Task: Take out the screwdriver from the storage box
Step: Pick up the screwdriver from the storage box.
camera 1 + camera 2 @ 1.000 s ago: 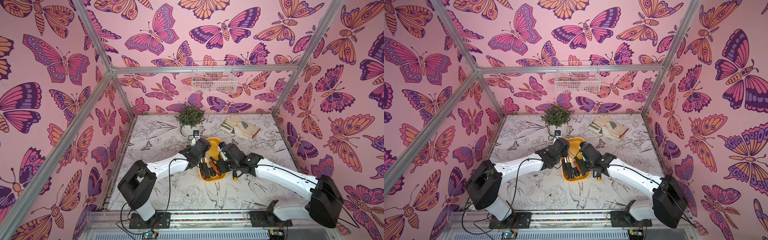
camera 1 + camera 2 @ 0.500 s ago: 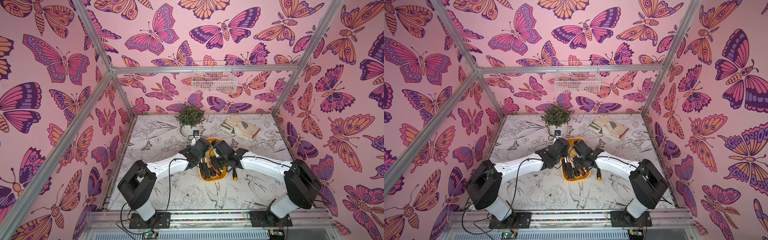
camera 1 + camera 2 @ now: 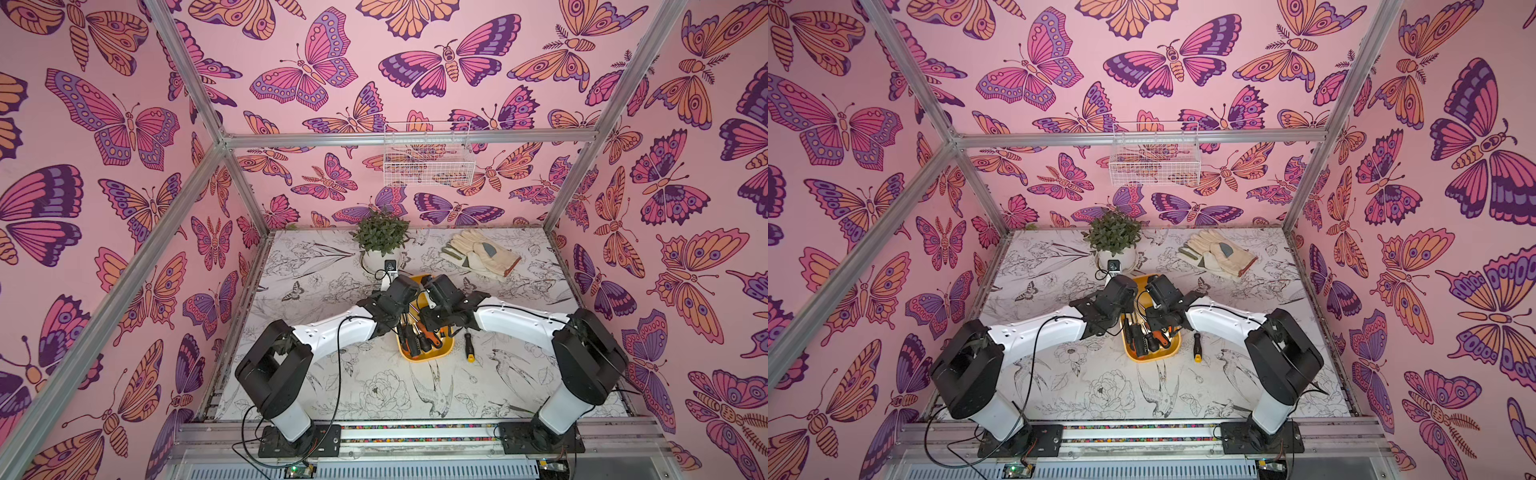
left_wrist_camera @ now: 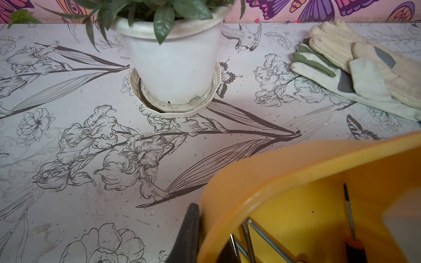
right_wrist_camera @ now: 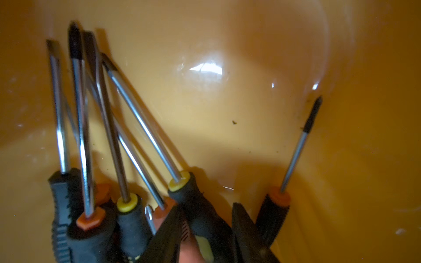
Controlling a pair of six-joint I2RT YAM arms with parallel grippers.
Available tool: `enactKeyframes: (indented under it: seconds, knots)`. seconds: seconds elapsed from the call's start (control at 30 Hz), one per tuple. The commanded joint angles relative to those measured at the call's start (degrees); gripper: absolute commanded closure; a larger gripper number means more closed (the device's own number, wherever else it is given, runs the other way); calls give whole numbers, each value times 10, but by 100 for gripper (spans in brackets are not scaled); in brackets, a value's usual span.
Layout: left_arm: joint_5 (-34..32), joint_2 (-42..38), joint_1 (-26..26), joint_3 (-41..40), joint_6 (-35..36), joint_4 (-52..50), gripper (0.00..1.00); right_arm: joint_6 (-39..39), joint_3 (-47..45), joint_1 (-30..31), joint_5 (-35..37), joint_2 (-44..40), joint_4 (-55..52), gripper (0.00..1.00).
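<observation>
The yellow storage box [image 3: 428,358] [image 3: 1152,357] lies mid-table with several screwdrivers in it. My left gripper [image 4: 210,230] [image 3: 401,326] is shut on the box's left rim [image 4: 284,164], one finger outside the wall and one inside. My right gripper [image 5: 206,209] [image 3: 428,328] reaches down into the box [image 5: 205,102]. Its fingers [image 5: 168,236] straddle a black-and-yellow-handled screwdriver [image 5: 196,205]. Other screwdrivers fan out beside it, and a thin orange-collared one [image 5: 296,148] leans on the wall. Another screwdriver [image 3: 468,347] [image 3: 1197,347] lies on the table right of the box.
A potted plant [image 3: 380,239] [image 4: 175,68] stands behind the box. Work gloves [image 3: 480,255] [image 4: 364,72] lie at the back right. A white wire basket [image 3: 428,160] hangs on the back wall. Butterfly-patterned walls enclose the table on three sides.
My right arm swung left from beside the box to over it, and its gripper went down among the screwdrivers and narrowed on one handle. The left gripper held still.
</observation>
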Motion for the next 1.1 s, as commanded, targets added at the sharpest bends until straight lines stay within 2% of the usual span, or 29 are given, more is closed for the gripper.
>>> enactKeyframes:
  seconds: [0.0, 0.3, 0.53, 0.73, 0.87, 1.07]
  knots:
    - [6, -9, -2, -1, 2, 28, 100, -12, 11, -6, 6, 29, 7, 60]
    - [9, -8, -2, -1, 3, 29, 100, -21, 23, -6, 15, 58, 6, 60]
    - [12, -10, 0, -5, 2, 33, 100, -20, 24, -6, 18, 76, 15, 66]
    - [16, -12, 2, -8, 1, 35, 100, -17, 24, -6, 26, 89, 24, 68]
    - [16, -13, 2, -9, 0, 37, 100, -8, 26, -6, 29, 101, 29, 76]
    - [18, -15, 4, -12, -1, 39, 100, 3, 20, -6, 33, 100, 36, 98]
